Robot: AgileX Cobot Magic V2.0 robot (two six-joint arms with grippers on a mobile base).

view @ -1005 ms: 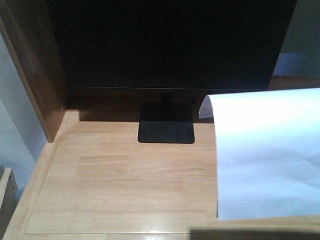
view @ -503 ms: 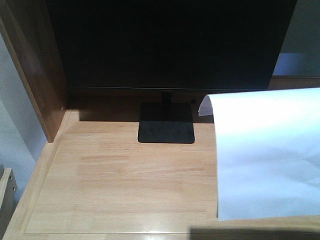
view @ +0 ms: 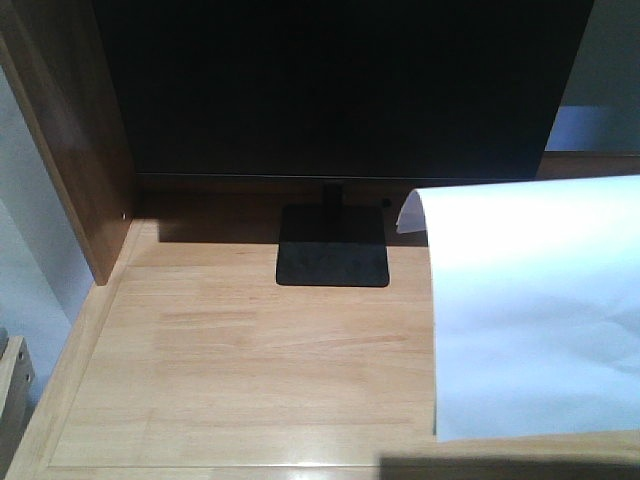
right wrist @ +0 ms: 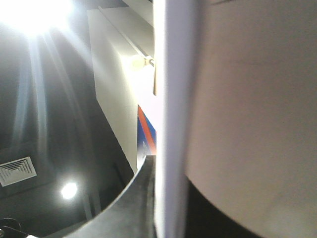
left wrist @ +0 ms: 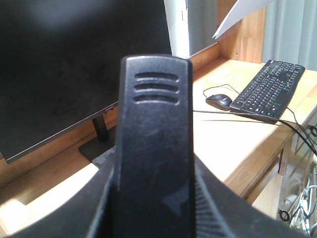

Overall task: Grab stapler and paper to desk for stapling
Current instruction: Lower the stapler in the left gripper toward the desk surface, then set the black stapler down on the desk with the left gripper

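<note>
The black stapler (left wrist: 156, 144) fills the middle of the left wrist view, upright, with three grooves near its top. My left gripper (left wrist: 156, 210) is shut on it, one dark finger pressing each side. The white paper (view: 530, 310) hangs curved over the right part of the light-wood desk (view: 250, 370), its top left corner curled. In the right wrist view the paper (right wrist: 171, 124) stands edge-on, and my right gripper (right wrist: 171, 210) is shut on it. A corner of the paper (left wrist: 242, 15) also shows at the top right of the left wrist view. Neither gripper appears in the front view.
A large black monitor (view: 340, 90) stands at the back of the desk on a flat black base (view: 332, 262). A dark wooden side panel (view: 70, 140) walls the left. A black keyboard (left wrist: 270, 89) and mouse (left wrist: 219, 101) with cables lie towards the right.
</note>
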